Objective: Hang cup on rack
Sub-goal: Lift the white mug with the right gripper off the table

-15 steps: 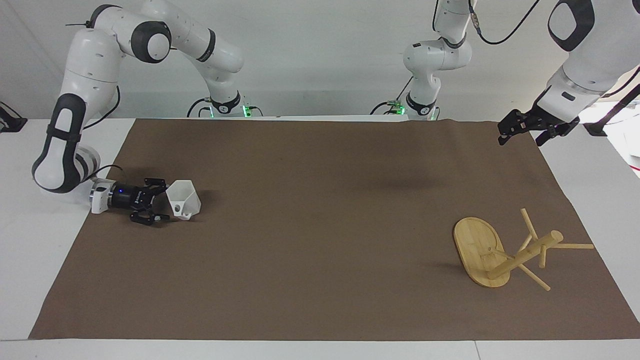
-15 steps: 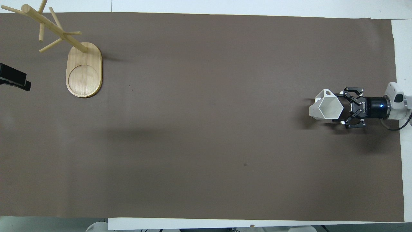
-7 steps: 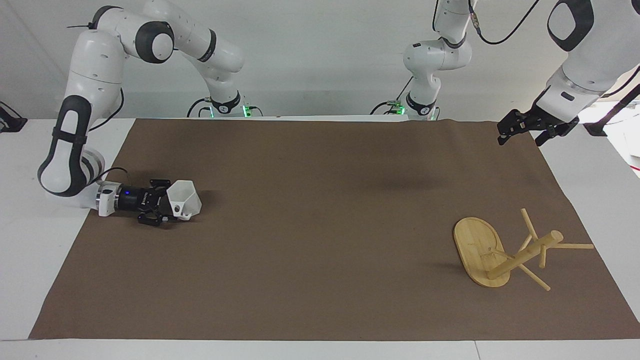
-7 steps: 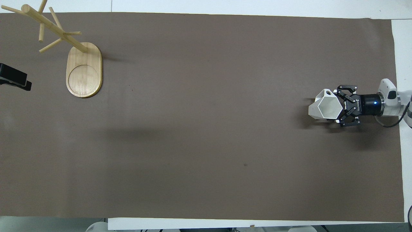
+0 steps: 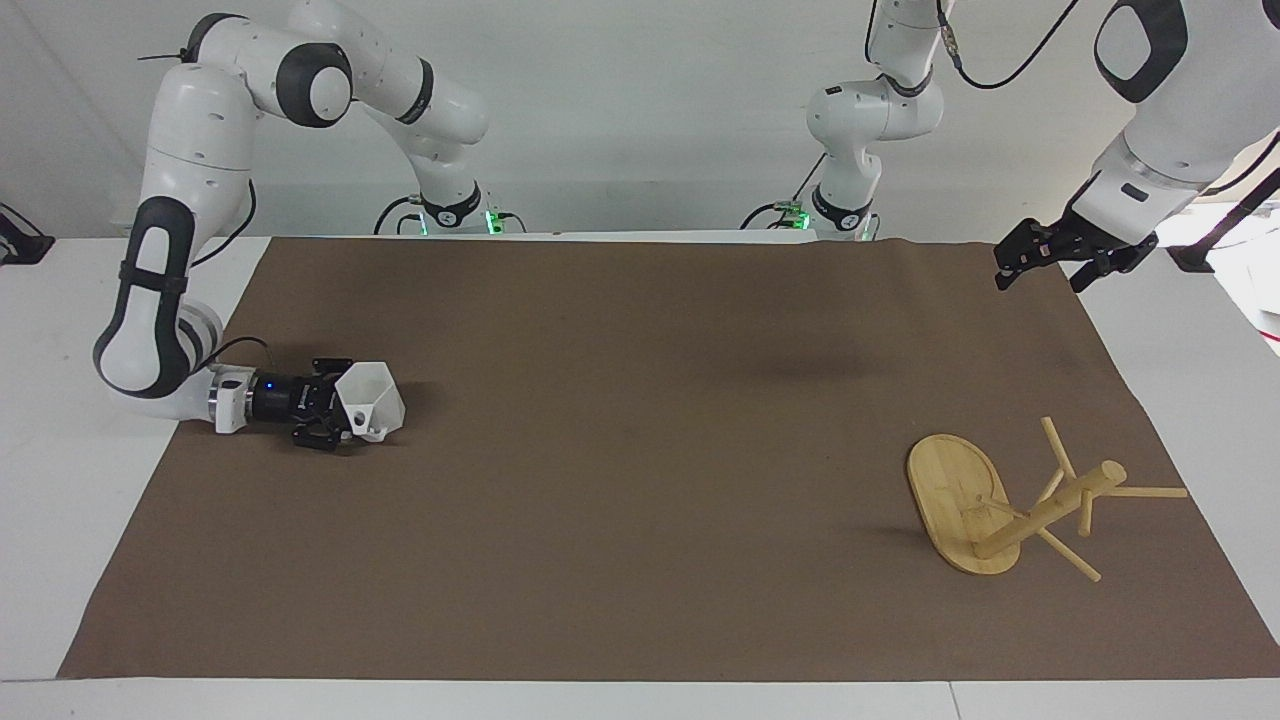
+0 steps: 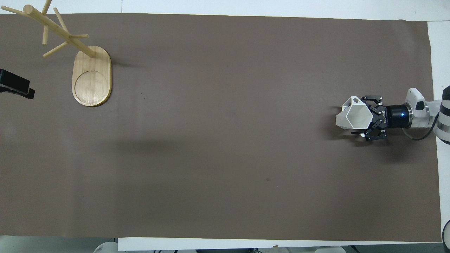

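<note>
White faceted cup (image 5: 371,401) (image 6: 353,116) sits on the brown mat (image 5: 640,450) at the right arm's end of the worktop (image 5: 40,480), handle loop showing in the overhead view. Right claw (image 5: 335,420) (image 6: 367,116) lies low and horizontal against the cup, fingers spread around its sides; can't tell whether they press it. Rack (image 5: 1010,500) (image 6: 81,63) stands upright, well apart, at the left arm's end, pegs bare. Left claw (image 5: 1040,262) (image 6: 15,88) waits raised over the mat's corner there, fingers spread, holding nothing.
</note>
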You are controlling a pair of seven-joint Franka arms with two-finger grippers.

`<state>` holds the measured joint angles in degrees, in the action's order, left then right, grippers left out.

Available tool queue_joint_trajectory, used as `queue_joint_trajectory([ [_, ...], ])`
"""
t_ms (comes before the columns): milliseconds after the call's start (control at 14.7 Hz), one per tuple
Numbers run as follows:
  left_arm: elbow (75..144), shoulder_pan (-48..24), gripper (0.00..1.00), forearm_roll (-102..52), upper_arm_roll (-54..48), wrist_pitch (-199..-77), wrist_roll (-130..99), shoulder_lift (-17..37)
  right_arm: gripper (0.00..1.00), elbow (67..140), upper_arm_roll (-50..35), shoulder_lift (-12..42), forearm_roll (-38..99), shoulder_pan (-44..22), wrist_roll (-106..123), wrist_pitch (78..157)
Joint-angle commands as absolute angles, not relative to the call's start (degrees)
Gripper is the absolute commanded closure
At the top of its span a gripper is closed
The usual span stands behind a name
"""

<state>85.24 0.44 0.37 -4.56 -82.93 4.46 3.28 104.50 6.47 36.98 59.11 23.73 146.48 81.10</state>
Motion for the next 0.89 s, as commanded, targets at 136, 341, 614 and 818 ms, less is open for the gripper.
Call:
queue_joint_trajectory([
  [136, 87.8, 0.2, 0.00, 1.3, -4.6, -82.5, 5.0, 1.2, 0.00, 108.6, 6.5, 31.8, 59.3, 23.9, 147.7, 81.3],
  [341, 88.2, 0.1, 0.00, 1.3, -4.7, -82.7, 4.9, 0.9, 0.00, 110.7, 6.5, 30.9, 59.3, 23.8, 148.2, 81.7],
  [614, 88.8, 0.1, 0.00, 1.3, -4.7, -83.0, 4.9, 0.8, 0.00, 112.5, 6.5, 30.6, 59.5, 22.7, 149.9, 84.2],
  [818, 89.3, 0.1, 0.00, 1.3, -4.7, -83.1, 4.9, 0.5, 0.01, 112.9, 6.4, 30.6, 60.1, 20.7, 150.2, 85.4],
])
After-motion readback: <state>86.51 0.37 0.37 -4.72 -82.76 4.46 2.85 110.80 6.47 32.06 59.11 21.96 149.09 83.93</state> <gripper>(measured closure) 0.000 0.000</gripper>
